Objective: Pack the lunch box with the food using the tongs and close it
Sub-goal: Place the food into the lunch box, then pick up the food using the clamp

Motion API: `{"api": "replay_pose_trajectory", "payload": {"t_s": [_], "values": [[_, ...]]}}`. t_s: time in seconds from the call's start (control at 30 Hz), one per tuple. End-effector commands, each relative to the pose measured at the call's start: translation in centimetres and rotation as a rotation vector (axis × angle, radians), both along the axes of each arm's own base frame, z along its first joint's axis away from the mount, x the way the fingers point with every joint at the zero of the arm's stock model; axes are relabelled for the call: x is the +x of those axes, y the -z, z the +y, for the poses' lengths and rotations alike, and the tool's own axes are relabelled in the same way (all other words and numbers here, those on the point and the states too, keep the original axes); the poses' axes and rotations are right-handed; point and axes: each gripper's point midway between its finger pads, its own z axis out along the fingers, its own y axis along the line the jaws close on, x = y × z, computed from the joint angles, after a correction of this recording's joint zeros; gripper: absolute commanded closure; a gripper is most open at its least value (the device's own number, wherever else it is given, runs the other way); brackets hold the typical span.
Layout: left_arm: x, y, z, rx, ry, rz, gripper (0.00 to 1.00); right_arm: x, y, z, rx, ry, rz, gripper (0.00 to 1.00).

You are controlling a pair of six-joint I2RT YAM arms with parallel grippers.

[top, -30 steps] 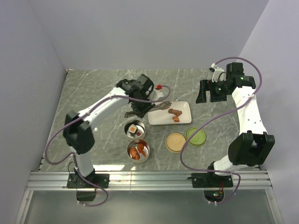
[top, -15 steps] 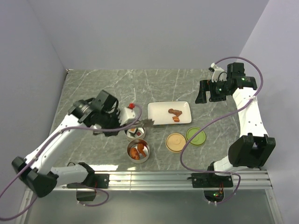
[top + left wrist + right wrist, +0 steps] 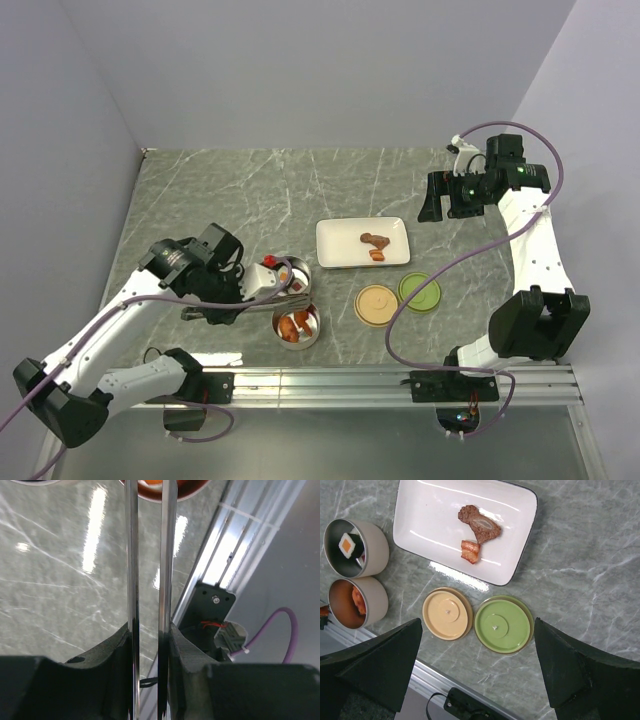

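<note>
Upper tin (image 3: 377,547): two sushi blocks (image 3: 346,543).
Lower tin (image 3: 377,600): orange chunks (image 3: 358,600).
Plate (image 3: 430,520): two food pieces (image 3: 479,525).
Left gripper (image 3: 148,630): clamping tongs (image 3: 131,580), lower left, tips over tins.
Right gripper (image 3: 441,212): spread wide, empty.
Surface: marble table (image 3: 200,190); pale walls (image 3: 320,70).

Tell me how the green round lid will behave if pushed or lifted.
The flat green round lid lies low, so it probably won't tip or roll. On the glossy grey marble tabletop it would likely slide, perhaps into the round tan lid right beside it.
</note>
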Motion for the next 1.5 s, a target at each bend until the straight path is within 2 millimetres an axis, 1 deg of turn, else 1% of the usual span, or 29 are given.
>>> {"api": "replay_pose_trajectory", "payload": {"t_s": [0.0, 0.13, 0.33, 0.5, 0.53, 0.67, 0.77, 0.83, 0.87, 0.97, 1.0, 1.03, 1.07, 1.1, 1.13, 1.17, 1.2, 1.23, 1.27, 1.3, 1.37, 1.4, 1.43, 1.47], "values": [[-1.2, 0.9, 0.0, 0.004, 0.005, 0.076, 0.77, -0.7, -1.6, 0.1, 0.005, -0.005, -0.05, 0.0], [-1.8, 1.5, -0.2, 0.007, 0.007, 0.136, 0.76, -0.7, -1.4, 0.0, 0.002, -0.003, -0.046, 0.0], [-2.1, 2.0, -0.7, 0.006, 0.012, 0.185, 0.73, -0.5, -1.1, 0.1, 0.008, -0.009, -0.038, 0.0], [-2.5, 2.9, -0.4, 0.038, 0.023, 0.221, 0.68, -0.5, -1.0, 0.0, 0.004, -0.008, -0.033, 0.0], [-2.6, 3.0, -0.4, 0.039, 0.028, 0.226, 0.67, -0.4, -1.0, 0.0, 0.002, -0.008, -0.036, 0.0], [-2.3, 2.9, -0.4, 0.049, 0.039, 0.218, 0.52, -0.4, -0.8, 0.0, 0.001, -0.009, -0.03, 0.0], [-1.8, 2.4, -0.8, 0.04, 0.038, 0.202, 0.46, -0.3, -0.9, 0.0, 0.003, -0.009, -0.031, 0.0], [-1.2, 1.5, -1.4, 0.017, 0.039, 0.185, 0.45, -0.3, -0.9, 0.1, 0.005, -0.009, -0.03, 0.0], [-0.6, 0.8, -1.9, 0.001, 0.04, 0.162, 0.44, -0.3, -0.9, 0.1, 0.007, -0.009, -0.031, 0.0], [0.7, -0.5, -2.6, -0.016, 0.039, 0.121, 0.43, -0.2, -0.7, 0.1, 0.01, -0.011, -0.025, 0.0], [1.7, -1.5, -3.2, -0.031, 0.041, 0.093, 0.43, -0.2, -0.8, 0.1, 0.01, -0.011, -0.026, 0.0], [2.2, -2.1, -3.5, -0.041, 0.042, 0.078, 0.43, -0.2, -0.7, 0.0, 0.009, -0.007, -0.026, 0.0], [3.1, -2.6, -3.9, -0.045, 0.038, 0.047, 0.44, -0.2, -0.8, 0.1, 0.011, -0.007, -0.027, 0.0], [4.4, -3.6, -4.6, -0.06, 0.027, 0.01, 0.44, -0.1, -0.8, 0.1, 0.01, -0.01, -0.03, 0.0], [5.2, -4.2, -5.0, -0.067, 0.01, -0.012, 0.45, -0.1, -0.9, 0.1, 0.009, -0.008, -0.029, 0.0], [6.5, -4.6, -5.0, -0.052, -0.016, -0.054, 0.46, 0.0, -0.9, 0.1, 0.01, -0.006, -0.03, 0.0], [8.6, -5.5, -6.1, -0.077, -0.043, -0.11, 0.48, 0.1, -0.9, 0.0, 0.008, -0.004, -0.033, 0.0], [9.5, -5.9, -6.5, -0.08, -0.063, -0.133, 0.51, 0.2, -1.0, 0.0, 0.007, 0.0, -0.036, 0.0], [10.9, -6.2, -7.1, -0.075, -0.074, -0.156, 0.52, 0.2, -0.9, -0.1, 0.005, 0.0, -0.036, 0.0], [11.8, -6.5, -7.9, -0.086, -0.074, -0.182, 0.52, 0.2, -1.0, -0.1, 0.005, 0.002, -0.037, 0.0], [12.8, -6.4, -9.0, -0.08, -0.07, -0.202, 0.54, 0.3, -1.0, -0.1, 0.0, 0.005, -0.035, 0.0], [13.7, -5.9, -9.9, -0.053, -0.065, -0.222, 0.54, 0.4, -1.1, -0.2, -0.003, 0.007, -0.04, 0.0], [14.0, -5.5, -10.5, -0.043, -0.06, -0.225, 0.55, 0.5, -1.0, -0.4, -0.008, 0.014, -0.038, 0.0], [14.5, -4.5, -11.1, -0.015, -0.055, -0.213, 0.55, 0.6, -1.1, -0.4, -0.011, 0.014, -0.04, 0.0]]}}
